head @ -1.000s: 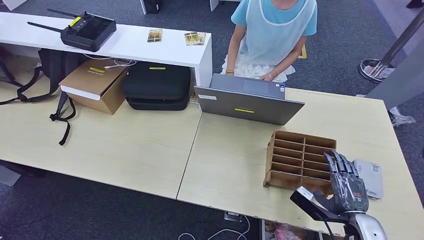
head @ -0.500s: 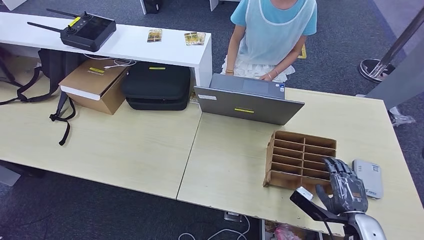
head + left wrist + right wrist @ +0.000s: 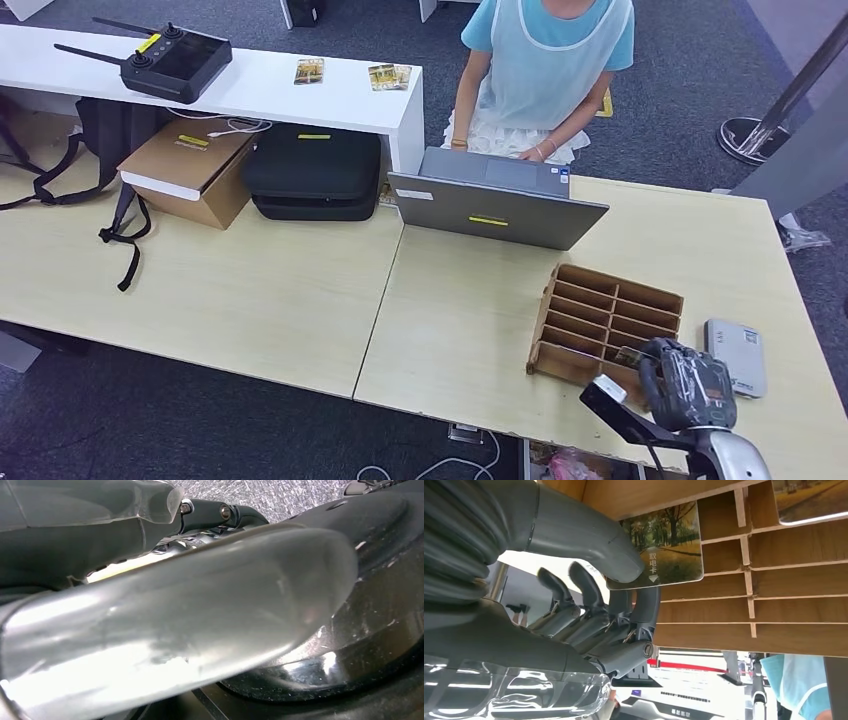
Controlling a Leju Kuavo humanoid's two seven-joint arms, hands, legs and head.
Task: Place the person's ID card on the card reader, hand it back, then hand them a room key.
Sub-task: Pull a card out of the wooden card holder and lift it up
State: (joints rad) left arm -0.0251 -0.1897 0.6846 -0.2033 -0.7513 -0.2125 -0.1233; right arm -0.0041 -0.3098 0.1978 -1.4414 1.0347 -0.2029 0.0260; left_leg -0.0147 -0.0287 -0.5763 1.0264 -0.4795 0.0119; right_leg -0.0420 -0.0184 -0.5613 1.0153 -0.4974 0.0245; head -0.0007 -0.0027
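From the head view the right hand (image 3: 687, 385) sits at the wooden card rack (image 3: 605, 320) on the tabletop (image 3: 470, 330), while the right wrist view shows its fingers (image 3: 574, 530) clamped on a room key (image 3: 664, 542) at the rack's slots.

A grey laptop (image 3: 497, 200) stands open at the far edge of the table (image 3: 250, 290), its lid backing toward the near side, and a person in a light blue top (image 3: 548, 60) sits behind it. At the table's far left lie a cardboard box (image 3: 190, 170), a black case (image 3: 313, 172) just beside it and a dark backpack (image 3: 105, 135). A black remote controller (image 3: 165, 60) with antennas rests on the white shelf (image 3: 260, 90) above them.
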